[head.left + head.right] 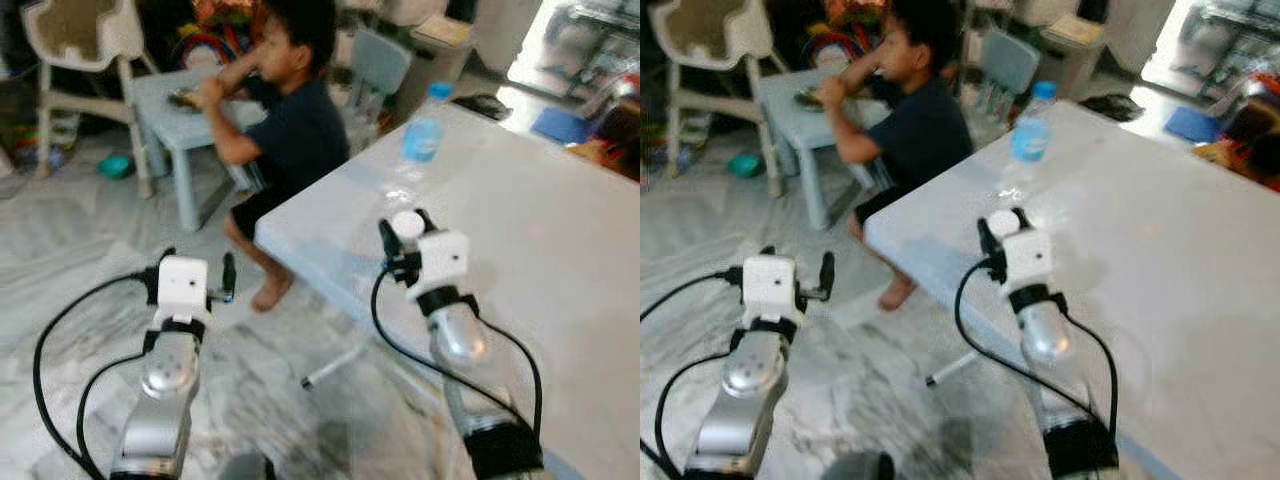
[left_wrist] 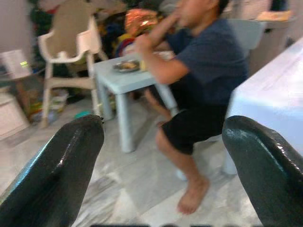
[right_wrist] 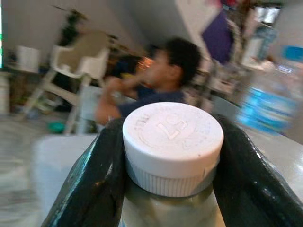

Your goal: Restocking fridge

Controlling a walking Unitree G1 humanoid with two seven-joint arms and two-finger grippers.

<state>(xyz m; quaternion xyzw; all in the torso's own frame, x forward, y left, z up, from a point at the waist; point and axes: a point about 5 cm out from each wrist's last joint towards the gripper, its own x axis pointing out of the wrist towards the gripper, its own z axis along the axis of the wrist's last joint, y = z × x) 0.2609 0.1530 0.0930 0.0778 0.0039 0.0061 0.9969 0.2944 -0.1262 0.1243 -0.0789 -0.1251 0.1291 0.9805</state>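
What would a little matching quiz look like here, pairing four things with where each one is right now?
Things:
1. white-capped bottle
2. blue-capped water bottle
3. left tool
4. plate of food

Places:
a. standing on the big white table
b. on the small pale blue table
c. clamped in the right tool
d. open, over the marble floor

Pairs: 1-c, 2-a, 3-d, 4-b
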